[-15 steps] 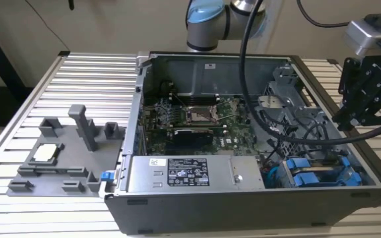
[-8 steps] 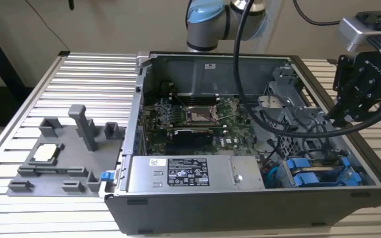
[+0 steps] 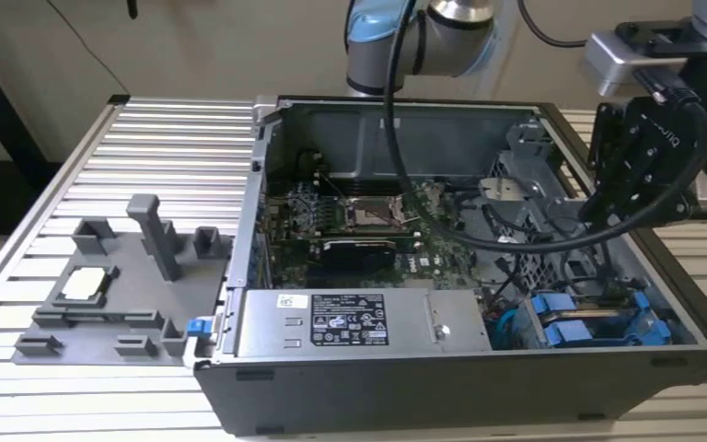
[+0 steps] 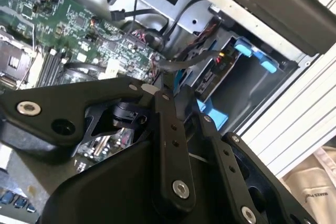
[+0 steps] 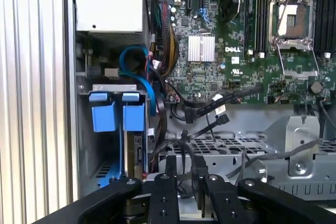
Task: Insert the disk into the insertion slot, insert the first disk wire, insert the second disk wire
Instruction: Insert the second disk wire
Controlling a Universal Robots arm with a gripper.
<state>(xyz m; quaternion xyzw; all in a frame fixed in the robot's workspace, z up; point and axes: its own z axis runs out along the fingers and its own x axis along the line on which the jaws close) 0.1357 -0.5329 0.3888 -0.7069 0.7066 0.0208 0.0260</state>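
Grey parts tray (image 3: 133, 287) on slatted table (image 3: 169, 147), beside open computer case (image 3: 452, 391).

The grey robot arm with blue joint caps (image 3: 418, 37) holds its black linkage gripper (image 5: 185, 163) high at the exterior view's right, tilted downward, its slim black fingers (image 5: 169, 182) drawn close together.
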